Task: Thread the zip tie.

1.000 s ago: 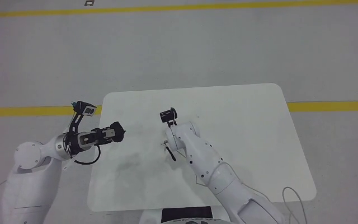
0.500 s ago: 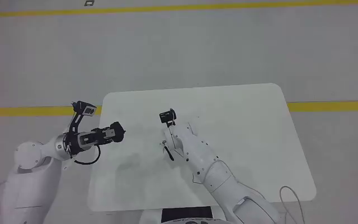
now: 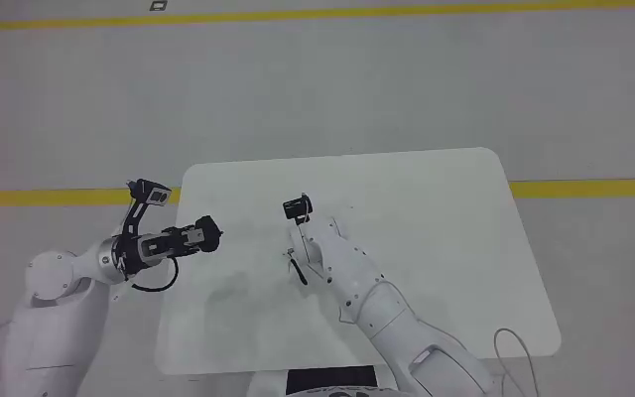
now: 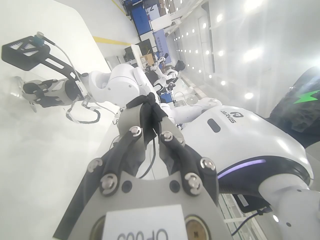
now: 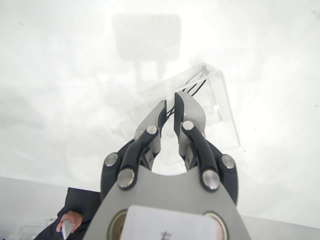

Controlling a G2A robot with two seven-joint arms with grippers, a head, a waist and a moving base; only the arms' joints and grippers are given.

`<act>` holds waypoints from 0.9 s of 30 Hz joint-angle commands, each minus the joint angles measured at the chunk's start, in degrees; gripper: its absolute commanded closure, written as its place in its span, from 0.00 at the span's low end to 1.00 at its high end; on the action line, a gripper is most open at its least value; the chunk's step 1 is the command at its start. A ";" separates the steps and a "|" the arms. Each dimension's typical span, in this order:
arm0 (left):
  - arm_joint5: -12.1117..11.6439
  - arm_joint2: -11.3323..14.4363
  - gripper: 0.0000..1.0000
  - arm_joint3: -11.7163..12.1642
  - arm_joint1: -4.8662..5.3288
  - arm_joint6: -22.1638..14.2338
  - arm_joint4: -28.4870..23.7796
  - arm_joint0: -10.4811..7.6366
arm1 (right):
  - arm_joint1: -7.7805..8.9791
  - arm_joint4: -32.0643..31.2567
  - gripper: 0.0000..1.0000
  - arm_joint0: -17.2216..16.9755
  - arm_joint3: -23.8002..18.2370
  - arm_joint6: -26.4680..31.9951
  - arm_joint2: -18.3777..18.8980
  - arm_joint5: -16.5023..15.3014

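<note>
My right gripper (image 5: 170, 106) hangs over the middle of the white table (image 3: 427, 218), pointing down, partly open around thin black zip tie (image 5: 197, 86) strands. The strands run from the fingers to the top of a clear plastic holder (image 5: 225, 116) standing on the table. A pale strip lies alongside them. From above, the right gripper (image 3: 298, 264) shows with a dark loop just under it. My left gripper (image 3: 211, 234) is held off to the left, above the table's left edge. Its fingertips (image 4: 140, 116) are pressed together, with black cloth knotted around them.
In the left wrist view the right arm's gripper (image 4: 32, 93) is seen farther off, beside the clear holder (image 4: 15, 81). Bare table surface lies between the two grippers and across the whole right half. Yellow floor lines run beyond the table.
The right forearm has shifted a little while its gripper stays over the same spot. The left arm has not moved.
</note>
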 commanded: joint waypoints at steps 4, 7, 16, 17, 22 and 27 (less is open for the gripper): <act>0.00 0.00 1.00 0.00 0.00 0.00 0.00 0.00 | -0.09 0.00 0.93 0.02 0.51 -0.20 0.41 0.00; 0.00 0.00 1.00 0.00 0.00 0.00 0.00 0.00 | -0.15 0.00 0.93 0.19 0.94 -0.13 0.45 0.00; 0.00 0.00 1.00 0.00 0.00 0.00 0.00 0.00 | -0.29 0.00 0.91 0.85 2.21 0.23 0.60 0.00; 0.00 0.00 1.00 0.00 0.00 0.00 0.00 0.00 | -0.30 0.00 0.91 0.89 2.30 0.24 0.62 0.00; 0.00 0.00 1.00 0.00 0.00 0.00 0.00 0.00 | -0.31 0.00 0.91 0.50 1.49 -0.22 1.09 0.00; 0.00 0.00 1.00 0.00 0.00 0.00 0.00 0.00 | 0.09 0.00 0.90 -0.08 0.27 -0.13 1.36 0.00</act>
